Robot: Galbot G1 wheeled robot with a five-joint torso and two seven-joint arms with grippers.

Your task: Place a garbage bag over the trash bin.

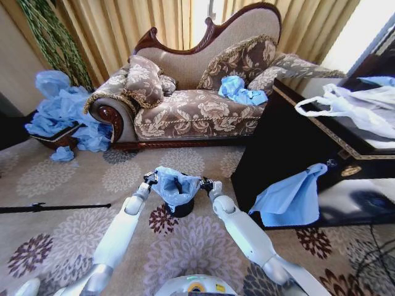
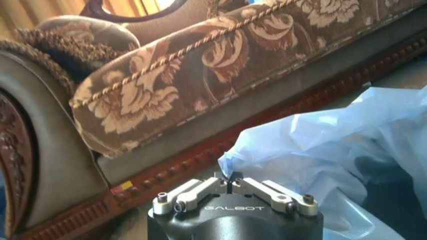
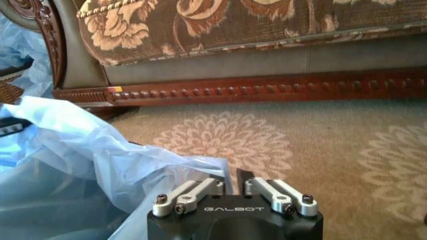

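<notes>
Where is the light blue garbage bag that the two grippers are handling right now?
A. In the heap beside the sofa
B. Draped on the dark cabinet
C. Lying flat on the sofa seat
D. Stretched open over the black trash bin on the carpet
D: in the head view the garbage bag is spread open above the trash bin, between the left gripper, its jaws shut on the film, and the right gripper, its jaws still closing.

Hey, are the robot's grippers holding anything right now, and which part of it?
Yes. The left gripper pinches one side of the garbage bag's open edge, the right gripper is still closing on the opposite side, over the trash bin.
</notes>
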